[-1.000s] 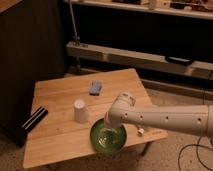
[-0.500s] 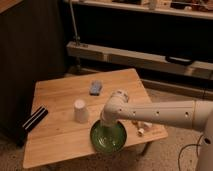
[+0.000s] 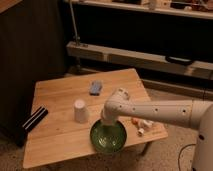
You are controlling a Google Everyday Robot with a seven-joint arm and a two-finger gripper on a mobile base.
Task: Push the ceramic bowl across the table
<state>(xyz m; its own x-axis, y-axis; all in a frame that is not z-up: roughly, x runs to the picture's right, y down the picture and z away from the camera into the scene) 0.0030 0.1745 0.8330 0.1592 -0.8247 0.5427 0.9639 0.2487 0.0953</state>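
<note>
One risk: the bowl (image 3: 108, 137) sits close to the lower edge of the desk (image 3: 55, 137); a push toward the bottom of the frame could, I judge, send it over the edge and break it.
Second risk: the glossy rim may let the tool (image 3: 106, 120) slip or ride over it, tipping the bowl instead of sliding it.
Third risk: a push toward the upper left would drive the bowl into the white cup (image 3: 80, 111) just beside it; small bits (image 3: 139, 126) lie near on the right.
Bowl place: lower middle of the frame, upright on the desk.
Bowl versus tool: just below the tool in the frame; the tool reaches over its opening, inside or above I cannot tell.
Tool state: cannot tell whether spread or pressed together; it is at the end of the white arm (image 3: 160, 110).
</note>
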